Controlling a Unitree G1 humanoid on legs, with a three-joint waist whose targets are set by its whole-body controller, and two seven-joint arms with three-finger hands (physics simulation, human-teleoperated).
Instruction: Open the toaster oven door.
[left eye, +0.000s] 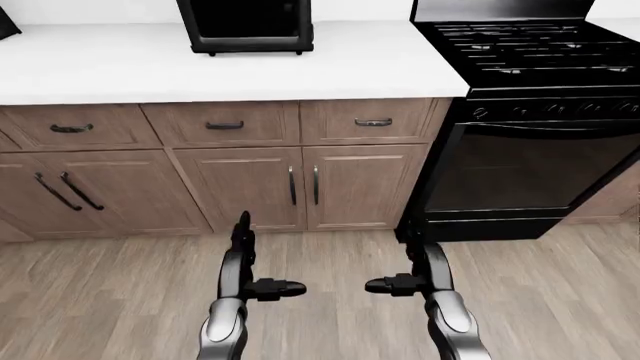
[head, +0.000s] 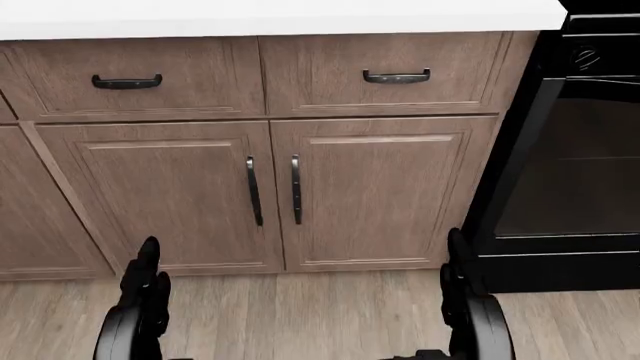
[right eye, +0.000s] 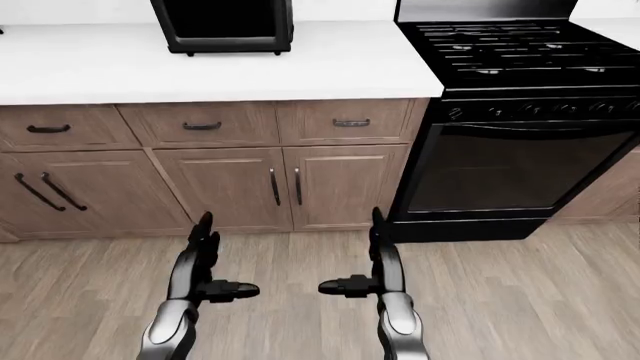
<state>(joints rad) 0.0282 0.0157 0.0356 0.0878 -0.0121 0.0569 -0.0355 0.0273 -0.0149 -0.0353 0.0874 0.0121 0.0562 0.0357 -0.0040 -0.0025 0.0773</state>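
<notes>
The black toaster oven stands on the white counter at the top of the left-eye view, its door shut and its top cut off by the frame; it also shows in the right-eye view. My left hand and right hand hang low over the wood floor, well short of the counter. Both hands are open and empty, fingers straight up and thumbs turned inward. The head view shows the fingers and part of the backs of both hands, mostly against the wood floor.
Wood cabinets with black handles run under the counter. A black gas range with its oven door stands to the right. A dark object sits at the counter's far left edge. Wood floor lies between me and the cabinets.
</notes>
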